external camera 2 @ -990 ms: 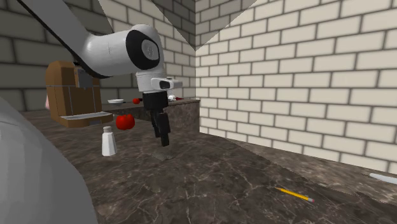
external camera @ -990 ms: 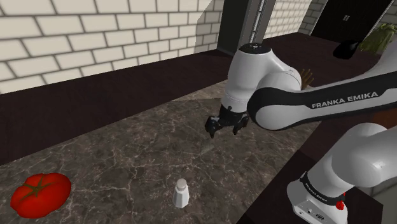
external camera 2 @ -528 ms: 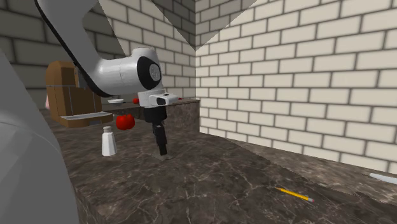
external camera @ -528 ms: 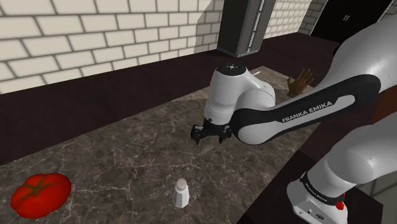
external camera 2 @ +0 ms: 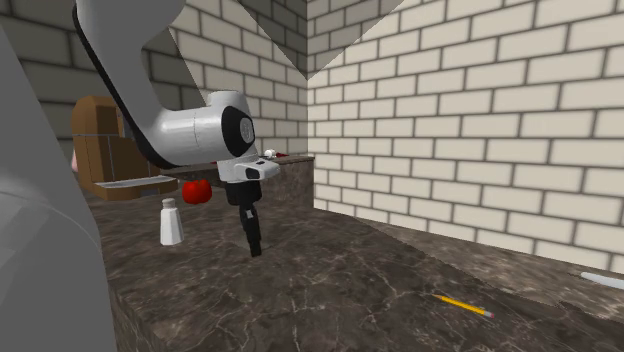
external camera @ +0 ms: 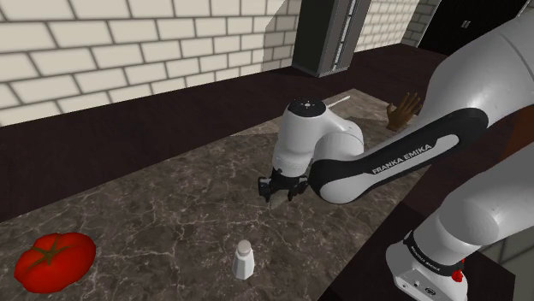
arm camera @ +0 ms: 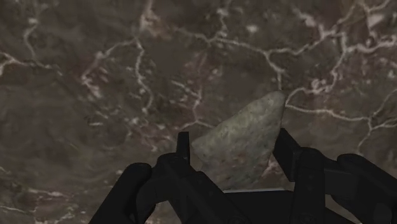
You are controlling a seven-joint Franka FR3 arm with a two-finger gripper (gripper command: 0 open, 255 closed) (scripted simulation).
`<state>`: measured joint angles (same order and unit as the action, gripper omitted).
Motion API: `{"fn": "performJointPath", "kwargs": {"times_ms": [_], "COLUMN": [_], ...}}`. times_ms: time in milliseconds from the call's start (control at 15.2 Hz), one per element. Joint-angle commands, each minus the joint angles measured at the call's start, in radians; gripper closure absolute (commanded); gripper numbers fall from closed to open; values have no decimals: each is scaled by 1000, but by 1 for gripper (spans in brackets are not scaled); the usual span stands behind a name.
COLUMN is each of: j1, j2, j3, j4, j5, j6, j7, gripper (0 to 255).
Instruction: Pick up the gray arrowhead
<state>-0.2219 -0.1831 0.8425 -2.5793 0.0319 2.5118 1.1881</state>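
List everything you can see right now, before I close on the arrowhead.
arrowhead: one, mottled grey, flat on the counter between the fingers.
salt shaker: one, white, upright, in front of the gripper in the shoulder view.
tomato: one, red, shoulder view's lower left.
pencil: one, yellow, lying in the second exterior view's lower right.
counter: one, dark with pale marble veins.
brick walls: pale, behind the counter.
arm: one, white with dark joints.
gripper: one, black, down at the counter, fingers apart.
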Motion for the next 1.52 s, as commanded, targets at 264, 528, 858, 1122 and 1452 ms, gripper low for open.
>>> {"fn": "performJointPath", "kwargs": {"times_ms": [264,528,858,1122,1452], "j1": [-1,6,41,61,79], "j2": [2,-13,-83,-130,-180], "j3": [1,-7,-44,-72,-103], "j4": [0,2,26,49,83], "j5": [-2,15,79,111,136], "j6": [2,-12,-93,-157,-235], "j7": [2,-13,-68,-98,-126], "gripper": [255,255,255,255,255]}}
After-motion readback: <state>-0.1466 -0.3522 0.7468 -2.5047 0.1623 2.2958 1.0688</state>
